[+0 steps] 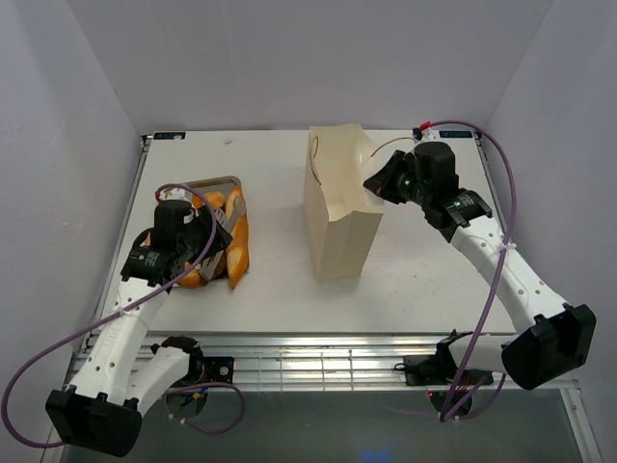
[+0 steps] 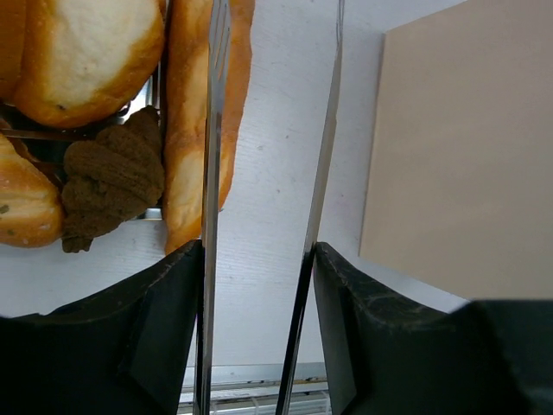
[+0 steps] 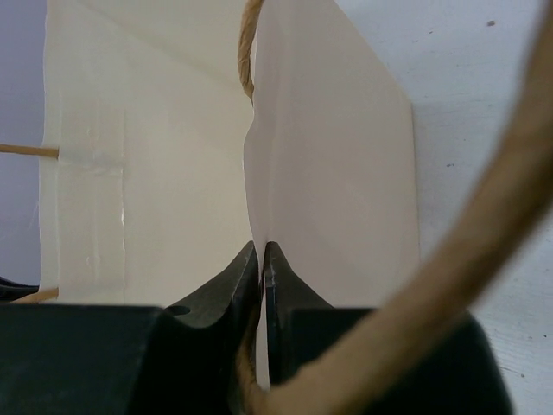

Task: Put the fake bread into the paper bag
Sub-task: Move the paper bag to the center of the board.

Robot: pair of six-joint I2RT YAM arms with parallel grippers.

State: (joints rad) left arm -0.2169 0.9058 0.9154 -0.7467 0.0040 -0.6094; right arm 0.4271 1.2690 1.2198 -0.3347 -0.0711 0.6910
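Our right gripper point(image 3: 262, 252) pinches the paper bag point(image 1: 342, 222) wall to hold it open; the left gripper point(image 2: 257, 259) is open around the tongs point(image 2: 213, 130) above the baguette point(image 2: 186, 173), as the fake bread point(image 2: 86, 52) lies on the tray point(image 1: 218, 179).

Paper bag point(image 1: 339, 222): matt, smooth cream paper; handles point(image 3: 484, 216): rough twisted cord. Fake bread point(image 2: 183, 156): glossy golden surface. Tongs point(image 2: 214, 104): polished metal. Table point(image 2: 276, 130): matt white, lightly grained

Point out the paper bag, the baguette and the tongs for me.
paper bag point(image 1: 342, 241): top external view, on its near side wall.
baguette point(image 2: 183, 147): left wrist view, on its glossy crust.
tongs point(image 2: 213, 156): left wrist view, on the left metal arm.
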